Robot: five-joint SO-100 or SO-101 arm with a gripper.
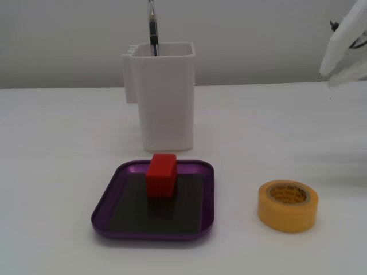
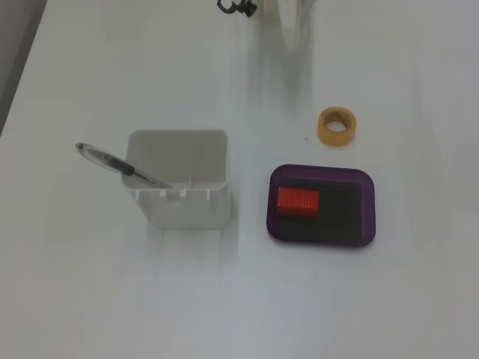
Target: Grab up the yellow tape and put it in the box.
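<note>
A blurred white arm (image 1: 346,48) hangs at two o'clock, perhaps raised; fingers' state cannot be told. The yellow tape (image 1: 287,205) lies flat on the worktop (image 1: 57,143), beside the box (image 1: 109,201), at its three o'clock.

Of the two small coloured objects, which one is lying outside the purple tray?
The yellow tape, lying flat on the bare table beside the purple tray. The red cube sits inside the tray.
</note>
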